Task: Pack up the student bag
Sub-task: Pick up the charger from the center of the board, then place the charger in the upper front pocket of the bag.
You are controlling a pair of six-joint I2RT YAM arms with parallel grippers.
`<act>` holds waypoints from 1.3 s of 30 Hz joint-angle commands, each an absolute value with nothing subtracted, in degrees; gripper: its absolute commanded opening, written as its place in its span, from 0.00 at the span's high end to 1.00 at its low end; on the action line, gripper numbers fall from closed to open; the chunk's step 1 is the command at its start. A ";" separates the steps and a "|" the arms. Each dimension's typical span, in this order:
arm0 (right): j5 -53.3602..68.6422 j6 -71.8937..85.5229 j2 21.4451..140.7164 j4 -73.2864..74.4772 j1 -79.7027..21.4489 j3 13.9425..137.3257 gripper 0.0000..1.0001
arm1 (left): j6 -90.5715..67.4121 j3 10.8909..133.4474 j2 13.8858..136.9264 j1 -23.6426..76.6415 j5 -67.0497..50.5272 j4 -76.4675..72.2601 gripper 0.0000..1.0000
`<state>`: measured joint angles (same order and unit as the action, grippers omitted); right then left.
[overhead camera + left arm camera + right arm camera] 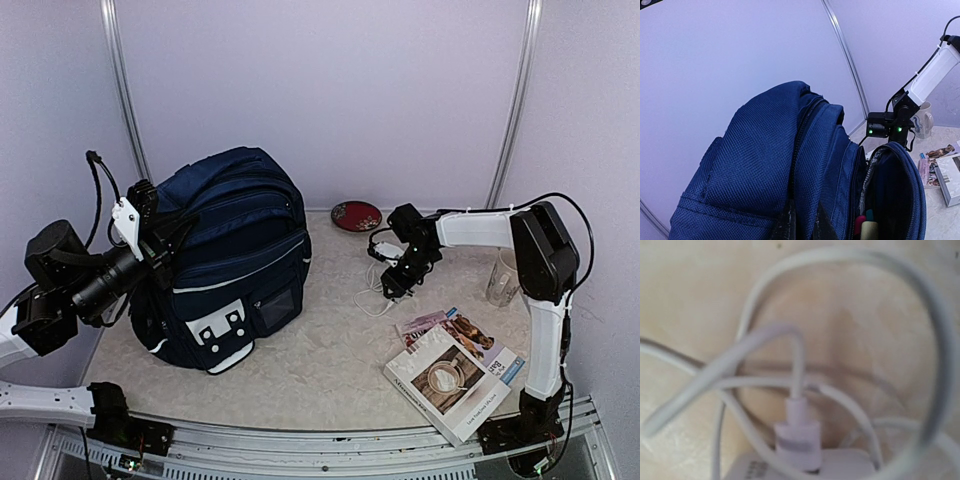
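The navy student bag (pixel 235 255) stands upright on the left of the table, white patch to the front. My left gripper (pixel 158 240) is at its upper left side. In the left wrist view its dark fingers (pixel 785 225) are shut on a fold of the blue bag fabric (pixel 760 165) beside a zipper. A front compartment (pixel 890 190) gapes open with pens (pixel 867 227) inside. My right gripper (pixel 396 280) points down onto a white charger and cable (pixel 375 297). The right wrist view shows the charger block (pixel 800 465) and looped cable (pixel 790 360) very close; the fingers do not show.
Two books (pixel 450 370) lie at the front right. A red plate (pixel 356 215) sits by the back wall. A white mug (pixel 502 278) stands at the right, beside the right arm. Walls enclose the back and sides.
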<state>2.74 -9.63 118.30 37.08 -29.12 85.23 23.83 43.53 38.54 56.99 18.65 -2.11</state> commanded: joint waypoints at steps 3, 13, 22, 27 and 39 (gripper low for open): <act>3.78 -10.18 117.33 37.55 -29.44 85.94 0.59 | 22.66 43.41 38.54 56.51 17.67 -5.72 1.00; 8.07 -10.08 105.08 28.22 -29.79 80.90 0.72 | 22.65 43.42 38.58 56.43 17.51 -5.80 1.00; 21.02 -7.22 91.32 18.02 -29.88 81.21 0.74 | 22.43 43.42 38.41 56.25 17.40 -5.89 1.00; 29.71 -3.44 84.80 12.09 -29.88 84.17 0.77 | 22.37 43.50 38.32 56.17 17.32 -5.89 1.00; 34.82 1.21 82.47 2.71 -39.81 94.07 0.83 | 21.77 43.51 38.08 55.86 16.79 -6.19 1.00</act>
<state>33.47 0.71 81.60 6.90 -33.41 90.67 23.77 43.53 38.52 56.53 18.20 -2.11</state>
